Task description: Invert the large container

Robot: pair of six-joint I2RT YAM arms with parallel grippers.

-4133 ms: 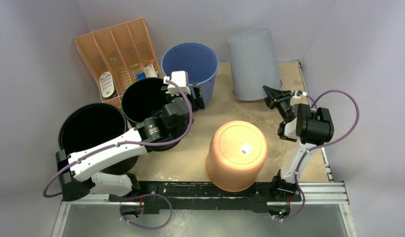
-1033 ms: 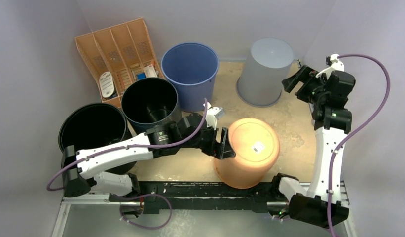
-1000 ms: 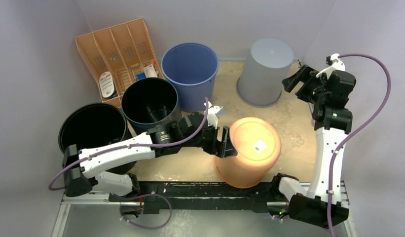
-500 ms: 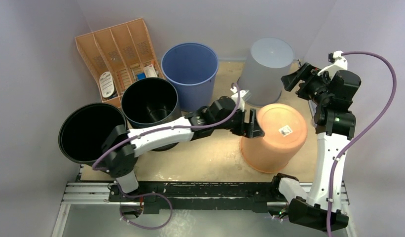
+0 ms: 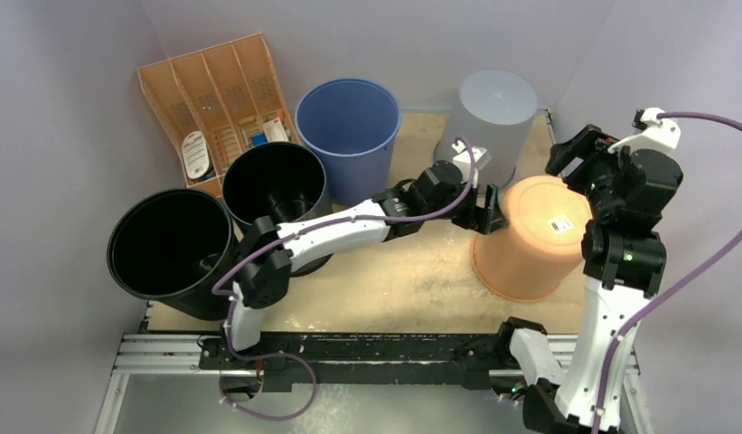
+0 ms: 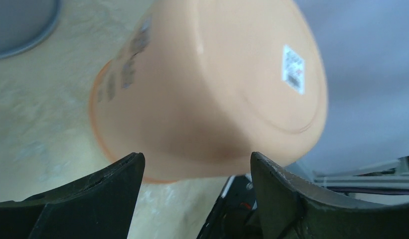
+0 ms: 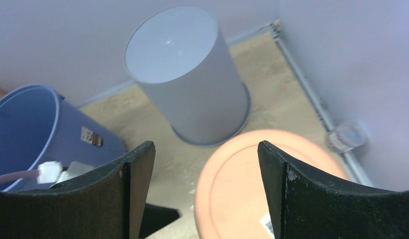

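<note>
Presently, item one: orange container (image 5: 530, 240), base up with a white label (image 5: 557, 225) on the base, rim down on the counter (image 5: 412, 280) at the right side, just in front of the grey container (image 5: 489, 117), which also stands base up. Item two: left hand (image 5: 487, 215), arm stretched across the counter, fingers spread wide and set against the orange container's left wall. Its wrist view shows that wall beyond the fingertips, nothing pinched. Item three: right hand (image 5: 575, 149), raised over the container's far right edge, fingers apart and empty. Also present: blue container (image 5: 349, 127), black container (image 5: 173, 249) at the near left, second black container (image 5: 275, 185) behind it, all mouth up, and a slotted organiser (image 5: 213, 99) at the back left. Judged step: pushing the orange container, already upside down, across the counter to the right. Whether it leans at all cannot be told. To do it well — the wall looks too broad for one hand to span, so a push is better than a grip. The left hand should press low on the wall to slide the rim flat along the counter. The right hand should stay clear — and the push should go toward the right side of the counter, away from the grey container.
</note>
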